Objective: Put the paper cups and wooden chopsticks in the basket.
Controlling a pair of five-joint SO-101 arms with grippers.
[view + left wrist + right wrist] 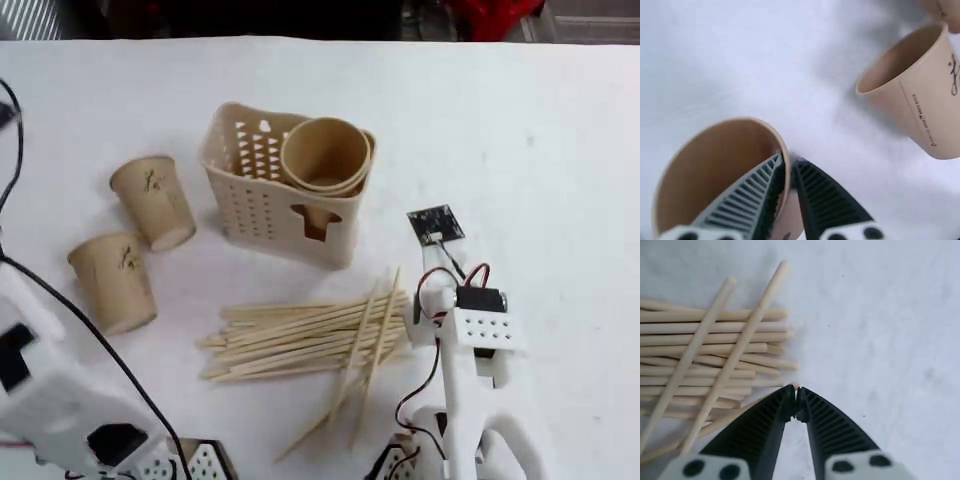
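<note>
Two paper cups lie on the white table at the left, one farther back and one nearer my left arm. In the left wrist view my left gripper is shut on the rim of a third paper cup, one finger inside and one outside. The other two cups lie beyond it. A tan basket holds stacked cups. Wooden chopsticks lie heaped in front of it. My right gripper is shut, its tips at the end of one stick in the chopsticks pile.
My right arm stands at the front right, beside the chopstick ends, with a small circuit board at its far end. A black cable runs along the left side. Bare white table stretches behind and to the right of the basket.
</note>
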